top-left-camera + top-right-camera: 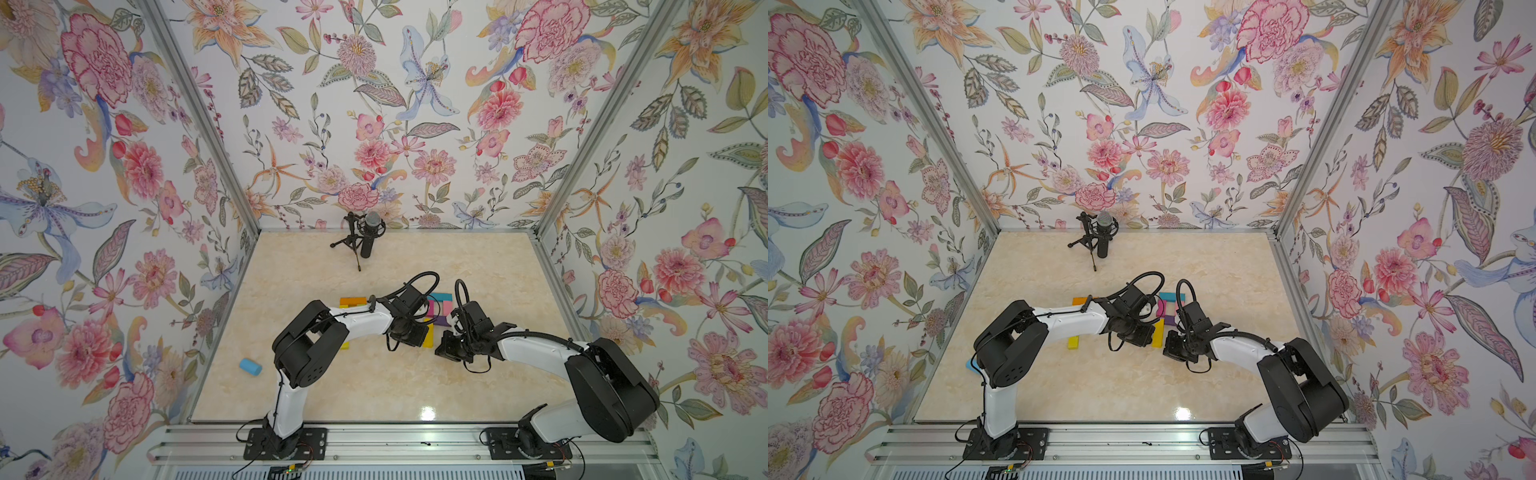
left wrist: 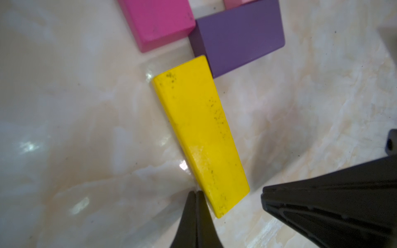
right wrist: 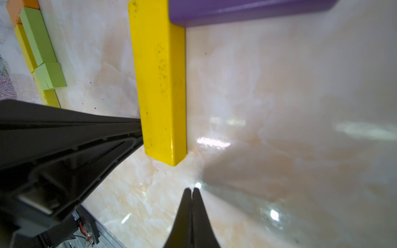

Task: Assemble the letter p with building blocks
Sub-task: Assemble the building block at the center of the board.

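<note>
Yellow block [image 2: 199,133] just beside left gripper [image 2: 196,192]

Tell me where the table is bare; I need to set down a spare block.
Bare: the wide near strip of table between the front rail and the blocks; also the far right corner. Crowded: the middle, where left gripper and right gripper flank the yellow block by the purple block.

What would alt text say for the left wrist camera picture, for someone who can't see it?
A long yellow block lies flat on a marbled table, the shut left gripper against its side. Its far end meets a purple block, beside a magenta block.
</note>
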